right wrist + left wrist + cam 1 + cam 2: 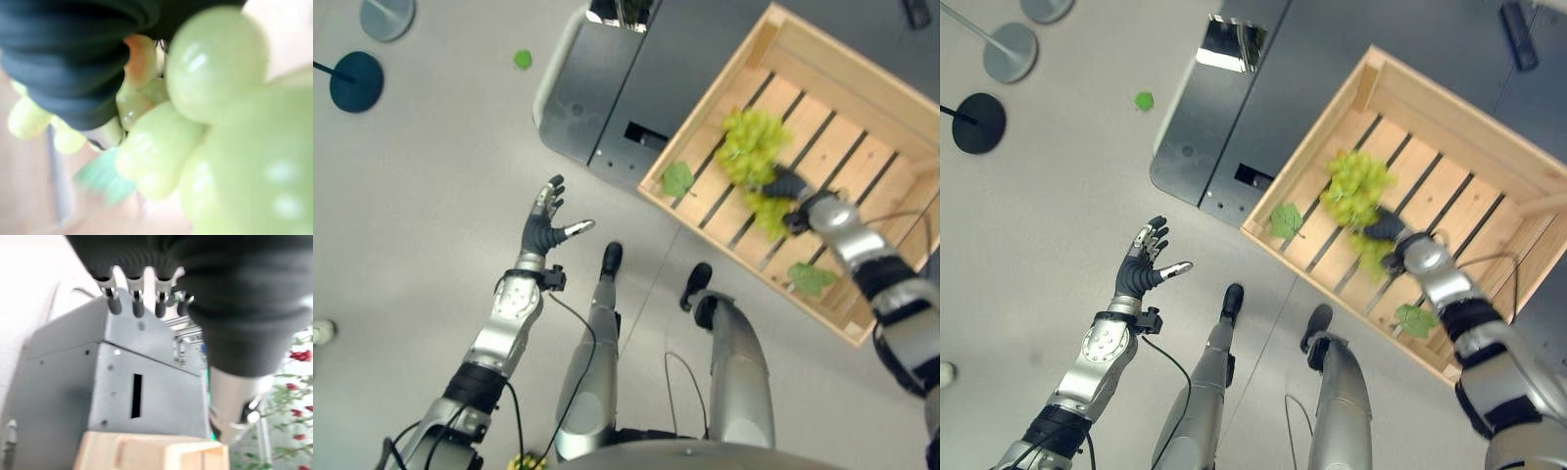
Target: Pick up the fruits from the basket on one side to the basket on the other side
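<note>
A slatted wooden crate (710,98) stands on a grey metal box at the right. In it lies a bunch of green grapes (752,142) with two loose green leaves (677,179) (811,279). My right hand (788,186) reaches in from the right and is buried in the bunch, with grapes above and below it. The right wrist view has the grapes (220,63) pressed right up against the hand's dark cover. My left hand (546,230) is held out open over the bare floor, left of the crate and holding nothing.
The grey metal box (597,98) shows beside the crate's left corner and appears past the left fingers (137,308) too. Round stand bases (356,80) and a small green leaf (523,59) lie on the floor at the far left.
</note>
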Tool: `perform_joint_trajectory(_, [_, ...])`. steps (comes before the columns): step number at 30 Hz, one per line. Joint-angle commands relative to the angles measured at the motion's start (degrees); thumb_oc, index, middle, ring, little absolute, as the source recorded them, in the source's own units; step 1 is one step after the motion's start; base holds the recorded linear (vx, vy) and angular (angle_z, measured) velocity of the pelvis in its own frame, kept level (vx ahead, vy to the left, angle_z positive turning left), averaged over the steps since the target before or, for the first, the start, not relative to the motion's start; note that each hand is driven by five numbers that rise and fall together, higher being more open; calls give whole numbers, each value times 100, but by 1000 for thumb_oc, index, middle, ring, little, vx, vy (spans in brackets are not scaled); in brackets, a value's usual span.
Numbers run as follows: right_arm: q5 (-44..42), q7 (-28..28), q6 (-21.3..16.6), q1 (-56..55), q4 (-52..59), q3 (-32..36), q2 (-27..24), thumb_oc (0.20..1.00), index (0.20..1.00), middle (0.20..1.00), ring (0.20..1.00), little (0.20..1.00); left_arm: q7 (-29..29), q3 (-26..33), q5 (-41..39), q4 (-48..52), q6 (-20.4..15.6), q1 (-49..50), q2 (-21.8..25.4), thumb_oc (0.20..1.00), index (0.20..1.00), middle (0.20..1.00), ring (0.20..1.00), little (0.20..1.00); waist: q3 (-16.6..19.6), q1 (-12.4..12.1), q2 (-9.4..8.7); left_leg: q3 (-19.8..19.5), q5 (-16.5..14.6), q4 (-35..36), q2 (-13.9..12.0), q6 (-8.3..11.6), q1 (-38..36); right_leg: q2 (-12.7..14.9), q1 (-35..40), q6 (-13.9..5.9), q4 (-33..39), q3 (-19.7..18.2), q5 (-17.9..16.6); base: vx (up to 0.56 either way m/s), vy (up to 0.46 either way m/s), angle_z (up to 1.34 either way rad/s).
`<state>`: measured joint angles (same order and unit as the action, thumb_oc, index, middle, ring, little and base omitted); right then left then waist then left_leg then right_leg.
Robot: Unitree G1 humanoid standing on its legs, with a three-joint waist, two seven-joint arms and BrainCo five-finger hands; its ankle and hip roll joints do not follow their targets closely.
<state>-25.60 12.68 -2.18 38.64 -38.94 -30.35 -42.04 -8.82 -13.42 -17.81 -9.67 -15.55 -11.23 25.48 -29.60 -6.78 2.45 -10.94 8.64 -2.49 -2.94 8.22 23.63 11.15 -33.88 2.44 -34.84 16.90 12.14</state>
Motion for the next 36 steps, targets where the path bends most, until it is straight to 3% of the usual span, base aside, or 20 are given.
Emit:
perform_joint_trajectory(1, [-1076,513,-77,98,510,-80,186,200,200,200,200,200,273,236,-269,266,-232,63,265,1000,1000,1000,1000,1000,-5,28,-377,225,-404,27,89,-117,-772,-46,1066,-848,1321,-92,-676,12,1,16])
perform_joint_trajectory(7, [-2027,763,73,-651,1238,22,582,200,200,200,200,200,525,410,-409,415,-178,351,380,1000,1000,1000,1000,1000,418,25,-526,243,-444,161,42,-138,-1152,-147,1567,-872,1687,-27,-795,35,9,3])
perform_joint_trajectory(11, [-1942,810,-12,-931,1875,111,384,200,200,200,200,200,656,500,-474,496,-109,516,478,1000,1000,1000,1000,1000,668,97,-583,247,-438,246,24,-146,-1326,-202,1812,-884,1880,-2,-839,56,43,0])
perform_joint_trajectory(14, [-1534,945,-86,-1091,2642,163,-230,200,200,200,200,200,847,620,-586,647,-56,795,551,1000,1000,1000,1000,1000,910,170,-644,260,-498,301,-11,-161,-1548,-204,2060,-893,1996,23,-818,84,37,3])
perform_joint_trajectory(16, [-1155,1042,-163,-1052,3246,240,-1047,200,200,200,200,200,1034,764,-572,841,-49,1037,701,1000,1000,1000,1000,1000,1252,253,-702,312,-544,341,-31,-180,-1721,-238,2336,-922,2294,39,-890,119,63,5])
perform_joint_trajectory(17, [-1156,1041,-158,-1065,3257,246,-1053,200,200,200,200,200,1034,765,-571,851,-44,1046,699,1000,1000,1000,1000,1000,1251,250,-697,313,-546,345,-35,-180,-1732,-243,2350,-922,2309,40,-895,125,63,1])
perform_joint_trajectory(22, [-1114,1396,-126,-690,3938,64,-2143,200,200,200,200,200,1120,867,-333,1020,-71,1215,896,1000,1000,1000,1000,1000,1843,322,-836,481,-667,438,-51,-205,-2084,-367,2827,-986,2861,-27,-1030,105,48,-11])
perform_joint_trajectory(25, [-1333,1456,-65,-489,4196,-26,-2405,200,200,200,200,200,1060,989,-238,1186,-97,1247,897,1000,1000,1000,1000,1000,2198,382,-875,639,-728,545,-49,-231,-2306,-434,3090,-1023,3219,-111,-1162,94,56,-13])
perform_joint_trajectory(31, [-1681,1516,66,-344,4396,-125,-2395,200,200,200,200,200,1033,1065,-10,1490,-169,1142,1175,1000,1000,1000,1000,1000,2423,445,-891,832,-811,597,-44,-295,-2490,-466,3231,-1048,3386,-277,-1240,59,45,-26])
perform_joint_trajectory(32, [-1983,1517,175,-159,4512,-277,-2266,200,200,200,200,200,1015,1093,255,1728,-246,907,1647,1000,1000,1000,1000,1000,2540,506,-885,927,-879,608,-34,-325,-2600,-462,3302,-1064,3384,-386,-1248,72,41,-22])
perform_joint_trajectory(36, [-2194,1528,295,-131,4524,-348,-2125,200,200,200,200,200,954,1077,446,1757,-287,722,1886,1000,1000,1000,1000,1000,2579,545,-893,985,-915,621,-33,-333,-2680,-462,3347,-1069,3395,-446,-1244,50,32,-22])
